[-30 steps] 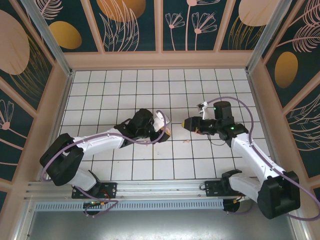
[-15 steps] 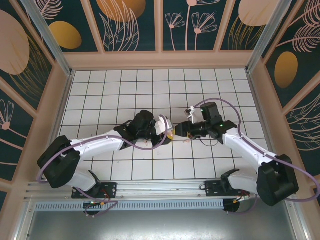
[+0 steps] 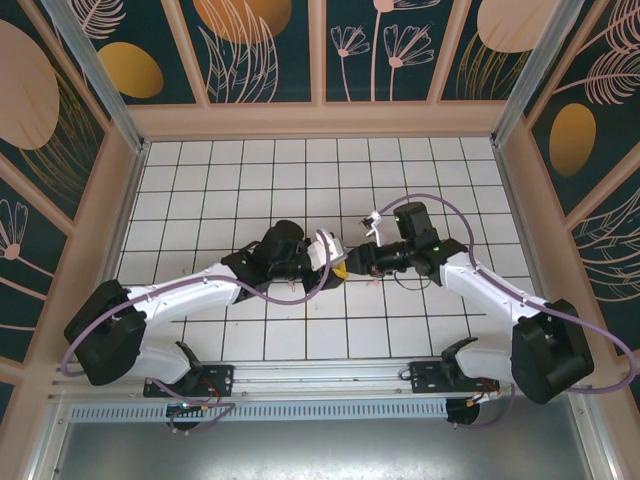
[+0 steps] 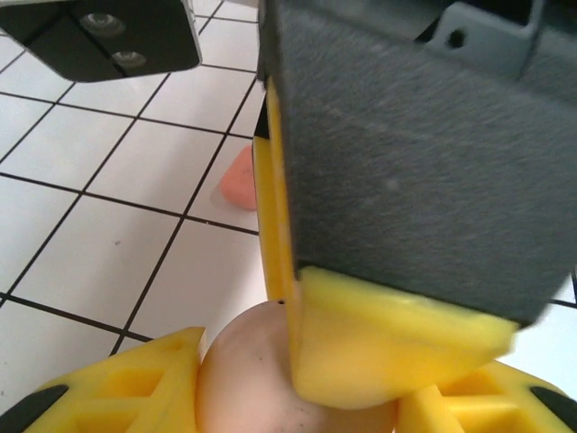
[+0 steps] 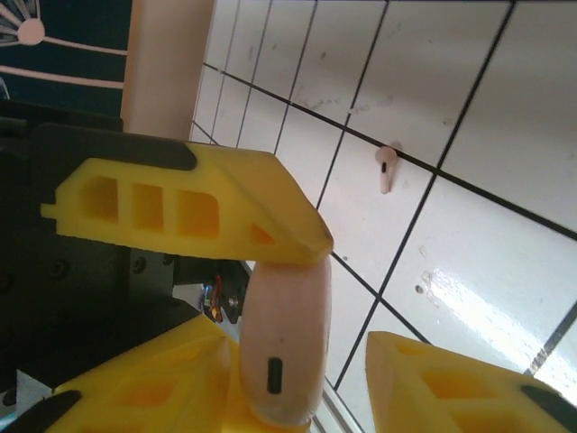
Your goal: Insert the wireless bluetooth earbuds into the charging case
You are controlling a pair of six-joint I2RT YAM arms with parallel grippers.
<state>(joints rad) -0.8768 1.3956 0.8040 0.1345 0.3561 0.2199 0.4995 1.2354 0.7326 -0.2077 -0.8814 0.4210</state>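
Left claw (image 4: pixel 297 401) is clamped on the charging case (image 5: pixel 281 316), held over the middle of the table (image 3: pixel 250 170). The right claw (image 5: pixel 302 392) straddles it, part open, one finger touching. The case looks light, hard, slick and rounded, best pinched across its flat faces. Two earbuds lie on the tiles nearby, tiny and likely skittish. Bare tiles all round, edges well off.

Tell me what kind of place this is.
Likely a purpose-built robot test cell: a white tiled floor, leaf-print wall panels boxing it in, and arms bolted to an aluminium rail.
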